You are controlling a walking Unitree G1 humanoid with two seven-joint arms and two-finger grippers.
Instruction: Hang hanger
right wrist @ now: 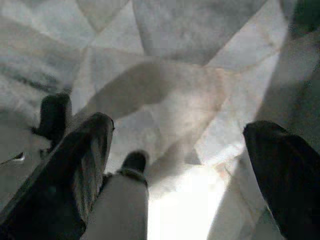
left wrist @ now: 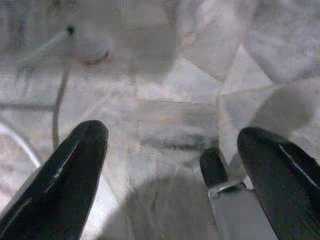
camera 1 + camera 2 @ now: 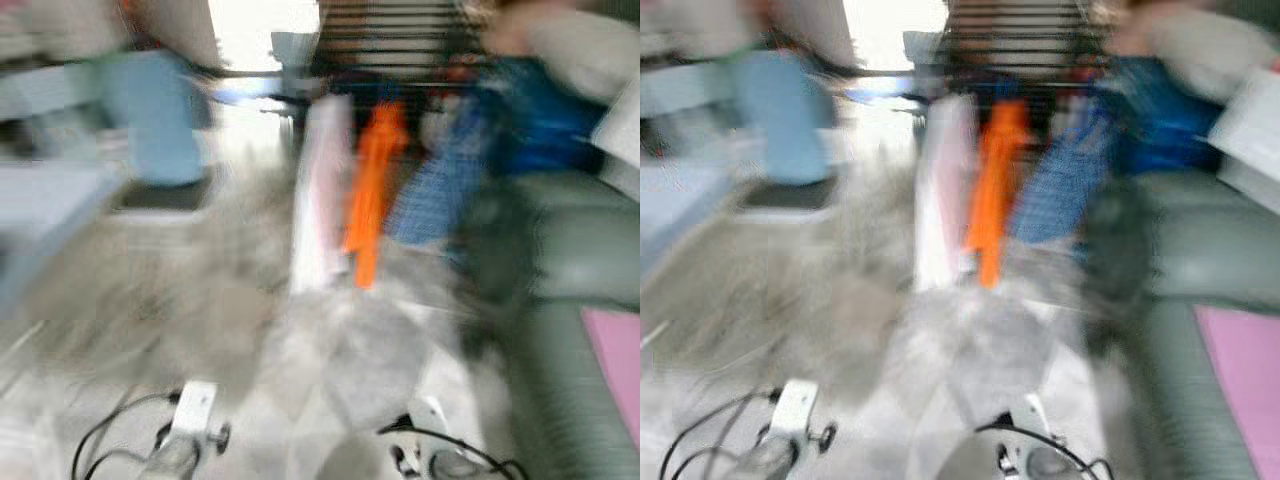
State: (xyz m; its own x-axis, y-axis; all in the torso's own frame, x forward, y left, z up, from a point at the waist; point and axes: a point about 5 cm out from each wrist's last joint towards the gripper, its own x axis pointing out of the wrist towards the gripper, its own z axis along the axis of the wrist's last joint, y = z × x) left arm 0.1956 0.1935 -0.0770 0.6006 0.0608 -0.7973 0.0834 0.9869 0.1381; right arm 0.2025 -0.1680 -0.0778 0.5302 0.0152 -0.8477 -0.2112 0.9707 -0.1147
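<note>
Head views heavily blurred. Left gripper [image 2: 170, 165] and right gripper [image 1: 180, 165] both spread wide, empty, above the marble floor [image 1: 175, 50]. Hanger cannot be made out; orange garment [image 3: 372, 190] hangs ahead.

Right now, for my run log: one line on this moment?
view: blurred | left tool: open, empty, above floor | right tool: open, empty | clothes rack: ahead

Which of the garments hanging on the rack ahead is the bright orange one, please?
The orange garment hangs in the middle, between a pale pink-white garment on the robot's left and a blue checked garment on its right.
</note>
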